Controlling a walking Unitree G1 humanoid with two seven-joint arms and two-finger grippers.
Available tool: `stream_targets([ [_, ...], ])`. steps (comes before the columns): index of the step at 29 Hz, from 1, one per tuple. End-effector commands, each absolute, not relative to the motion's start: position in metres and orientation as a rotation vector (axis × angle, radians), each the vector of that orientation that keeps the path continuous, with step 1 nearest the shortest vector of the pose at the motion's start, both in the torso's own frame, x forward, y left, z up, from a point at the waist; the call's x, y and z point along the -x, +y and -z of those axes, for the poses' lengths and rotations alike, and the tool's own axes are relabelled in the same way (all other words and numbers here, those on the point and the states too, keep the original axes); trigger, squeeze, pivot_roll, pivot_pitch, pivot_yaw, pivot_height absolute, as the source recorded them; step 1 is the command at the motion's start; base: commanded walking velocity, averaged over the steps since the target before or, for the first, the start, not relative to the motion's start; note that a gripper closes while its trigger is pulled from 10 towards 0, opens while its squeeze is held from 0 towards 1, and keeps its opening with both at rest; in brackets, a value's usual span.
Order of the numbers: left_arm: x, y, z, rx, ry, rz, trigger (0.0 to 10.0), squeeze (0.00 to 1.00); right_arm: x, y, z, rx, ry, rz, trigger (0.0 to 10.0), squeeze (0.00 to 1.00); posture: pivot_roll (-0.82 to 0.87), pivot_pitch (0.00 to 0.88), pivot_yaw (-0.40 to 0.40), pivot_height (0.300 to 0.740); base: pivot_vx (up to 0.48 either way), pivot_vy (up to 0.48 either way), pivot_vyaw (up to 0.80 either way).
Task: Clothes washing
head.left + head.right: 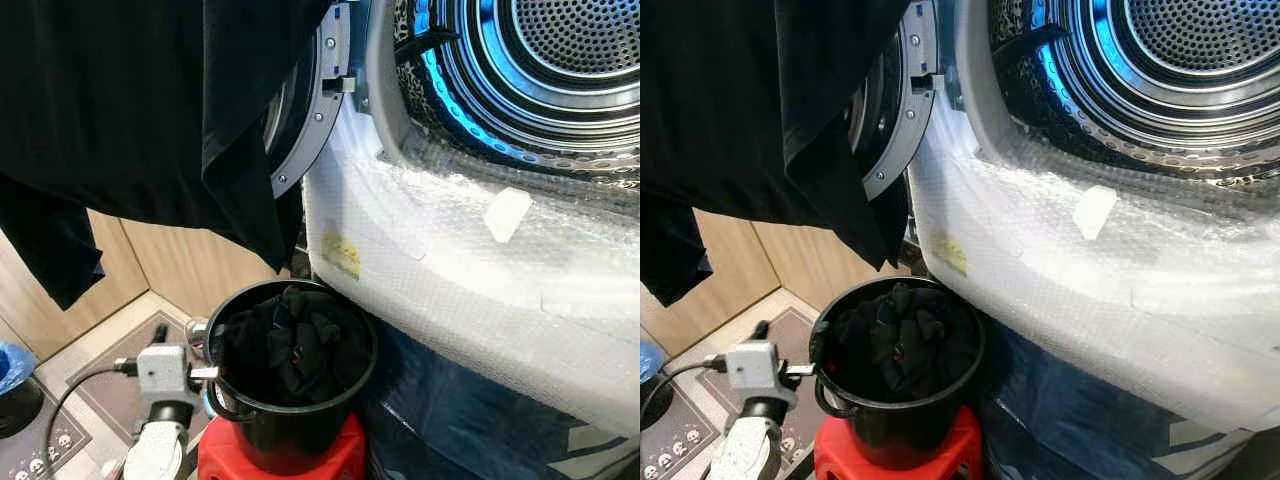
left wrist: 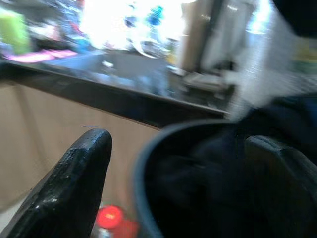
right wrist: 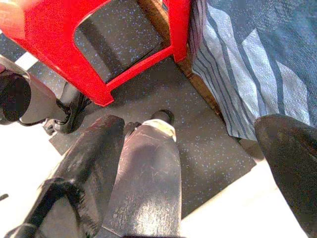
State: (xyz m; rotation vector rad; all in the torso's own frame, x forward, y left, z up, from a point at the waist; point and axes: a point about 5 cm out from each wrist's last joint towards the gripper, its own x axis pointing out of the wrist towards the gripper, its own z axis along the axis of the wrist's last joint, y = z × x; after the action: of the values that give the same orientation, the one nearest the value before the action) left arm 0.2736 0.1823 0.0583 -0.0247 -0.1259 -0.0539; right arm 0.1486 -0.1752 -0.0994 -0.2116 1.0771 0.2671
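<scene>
Straddling the bucket (image 1: 290,400) rim, the left gripper (image 2: 173,188) has fingers (image 2: 74,183) spread wide. Dark clothes (image 1: 290,345) fill it. The right gripper (image 3: 213,163) hangs open over the floor (image 3: 208,144).

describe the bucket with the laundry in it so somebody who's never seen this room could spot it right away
Start at the big front-loading washing machine, its front wrapped in bubble wrap and its round door open. Just below its lower left corner sits a red plastic stool, and the black bucket stands on top of it. It is round, glossy black, and heaped with dark clothes, with the robot's left hand at its rim.

Head cams look down, share bucket (image 1: 290,400); wrist cams close.
</scene>
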Motion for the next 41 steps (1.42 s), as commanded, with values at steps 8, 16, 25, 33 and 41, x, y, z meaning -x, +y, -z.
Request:
stream_targets([
  [8, -0.277, 0.149, -0.057, 0.018, -0.049, 0.310, 10.0, 0.00, -0.148, -0.177, 0.099, 0.179, 1.078, -0.229, 10.0, 0.00, 0.02, 0.000, 0.026, 0.740, 0.000, 0.000, 0.00],
  [16, -0.269, 0.130, -0.068, 0.000, -0.098, 0.456, 10.0, 0.00, -0.146, -0.178, 0.100, 0.174, 1.085, -0.222, 10.0, 0.00, 0.02, 0.000, 0.026, 0.740, 0.000, 0.000, 0.00],
  [25, -0.261, 0.126, -0.077, -0.007, -0.155, 0.504, 10.0, 0.00, -0.146, -0.178, 0.101, 0.181, 1.090, -0.228, 10.0, 0.00, 0.03, 0.000, 0.021, 0.740, 0.000, 0.000, 0.00],
  [33, -0.259, 0.128, -0.070, -0.007, -0.121, 0.500, 10.0, 0.00, -0.146, -0.179, 0.100, 0.185, 1.092, -0.227, 10.0, 0.00, 0.03, 0.000, 0.015, 0.740, 0.000, 0.000, 0.00],
  [41, -0.261, 0.123, -0.065, 0.024, -0.057, 0.581, 10.0, 0.00, -0.146, -0.179, 0.101, 0.194, 1.093, -0.232, 10.0, 0.00, 0.03, 0.000, 0.010, 0.740, 0.000, 0.000, 0.00],
])
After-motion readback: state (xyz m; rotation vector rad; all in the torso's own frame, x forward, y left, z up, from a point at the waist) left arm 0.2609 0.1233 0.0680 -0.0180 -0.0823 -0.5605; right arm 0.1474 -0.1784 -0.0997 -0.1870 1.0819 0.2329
